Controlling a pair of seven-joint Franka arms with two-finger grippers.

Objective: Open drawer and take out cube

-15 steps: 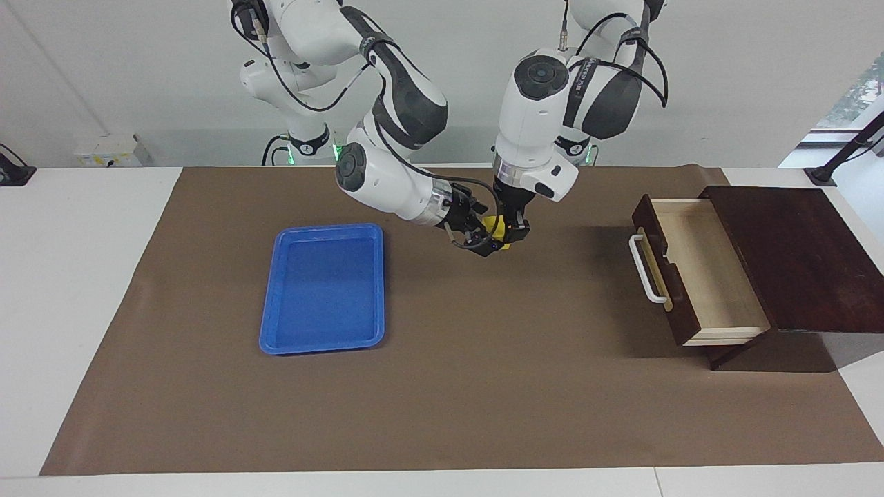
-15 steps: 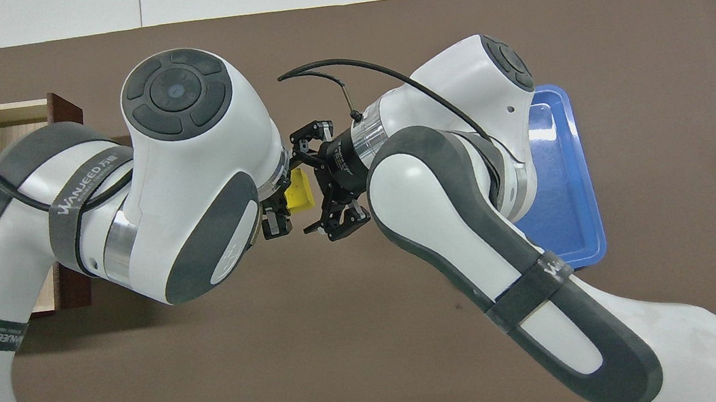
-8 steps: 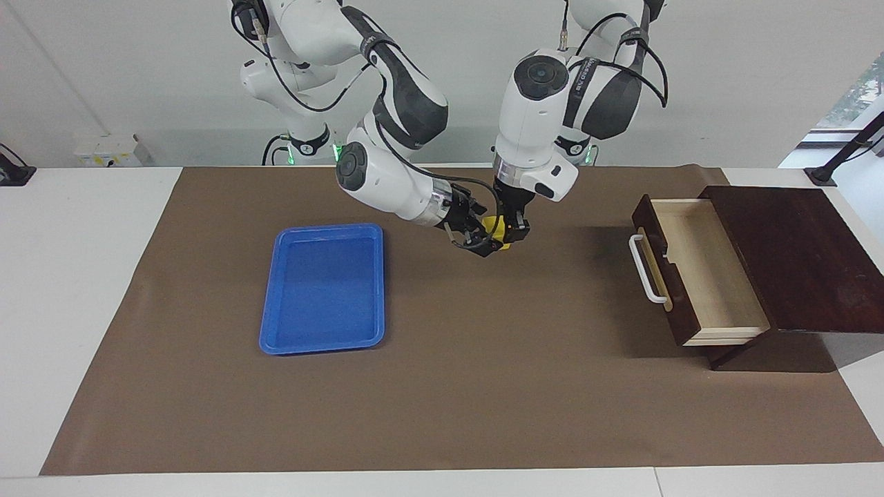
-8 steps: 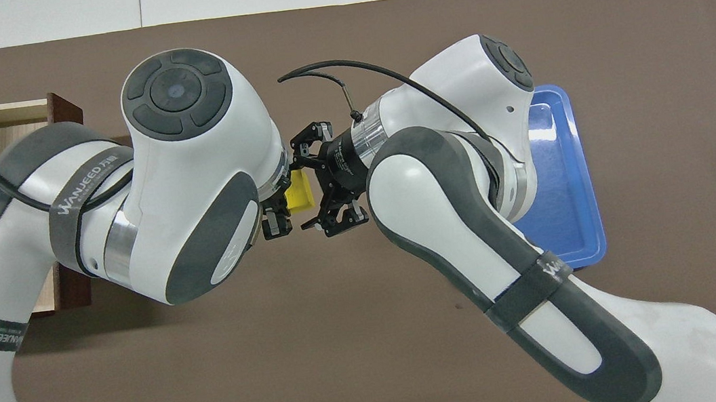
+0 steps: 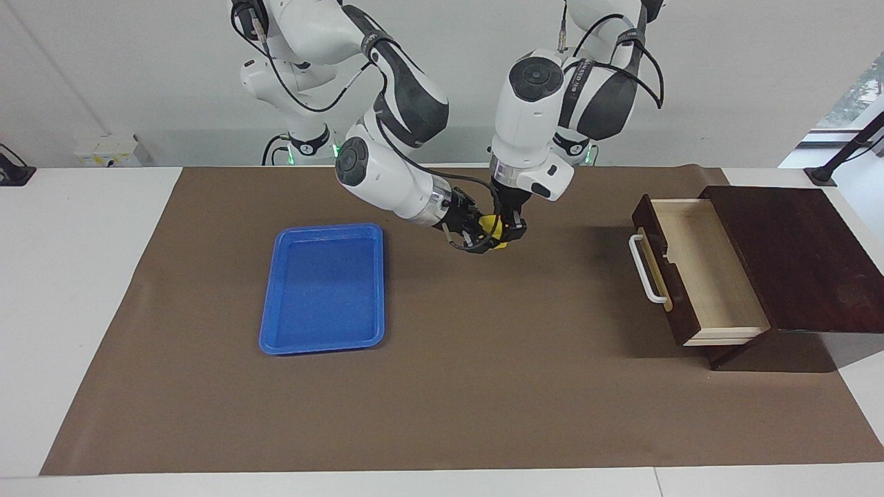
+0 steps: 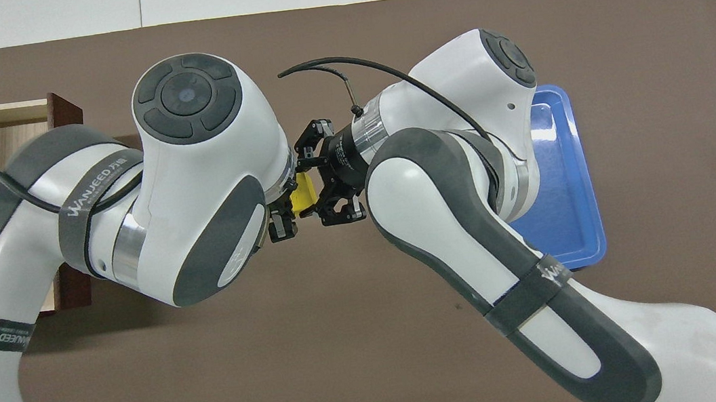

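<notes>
The yellow cube (image 5: 493, 225) hangs in the air over the brown mat, between the blue tray and the drawer; it also shows in the overhead view (image 6: 304, 192). My left gripper (image 5: 510, 231) points down and is shut on the cube. My right gripper (image 5: 481, 239) reaches in sideways from the tray's side, closed, with its fingers on either side of the cube. In the overhead view the left gripper (image 6: 283, 211) is mostly hidden under its own arm and the right gripper (image 6: 314, 189) faces it. The dark brown drawer (image 5: 704, 269) stands pulled open, its pale interior empty.
The drawer's white handle (image 5: 646, 269) faces the middle of the table, and its dark cabinet (image 5: 794, 255) stands at the left arm's end. An empty blue tray (image 5: 324, 286) lies on the brown mat (image 5: 483, 386) toward the right arm's end.
Both grippers have drifted slightly toward the tray with the cube between them. The right gripper has come in closer around the cube. The drawer and tray have not moved.
</notes>
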